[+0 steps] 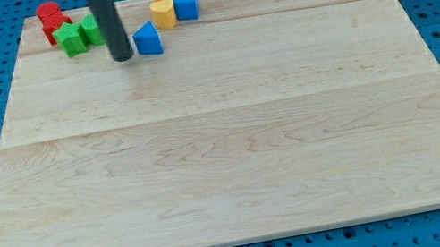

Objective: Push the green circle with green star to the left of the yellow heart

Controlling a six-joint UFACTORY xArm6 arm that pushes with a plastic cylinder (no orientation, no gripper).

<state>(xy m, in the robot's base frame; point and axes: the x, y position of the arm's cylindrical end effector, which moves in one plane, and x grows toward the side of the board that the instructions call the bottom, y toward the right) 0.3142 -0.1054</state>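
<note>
Green star [71, 38] and green circle [91, 30] touch at the desk [226, 159] far left. Yellow heart [163, 11] well right, so mostly undone. Rod-only end effector, no jaws; tip [123, 59] just right of them.

Two red blocks [51, 21], two green blocks [71, 38], two yellow blocks [163, 7], two blue blocks [185, 3], one dark rod [107, 21], one wooden board [232, 139]

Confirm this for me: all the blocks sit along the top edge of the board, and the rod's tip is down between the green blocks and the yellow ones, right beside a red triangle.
One detail is wrong: the camera view shows a blue triangle, not a red one, beside my tip. The rest holds: the blocks sit along the board's top edge, with my tip between the green blocks and the yellow ones.
</note>
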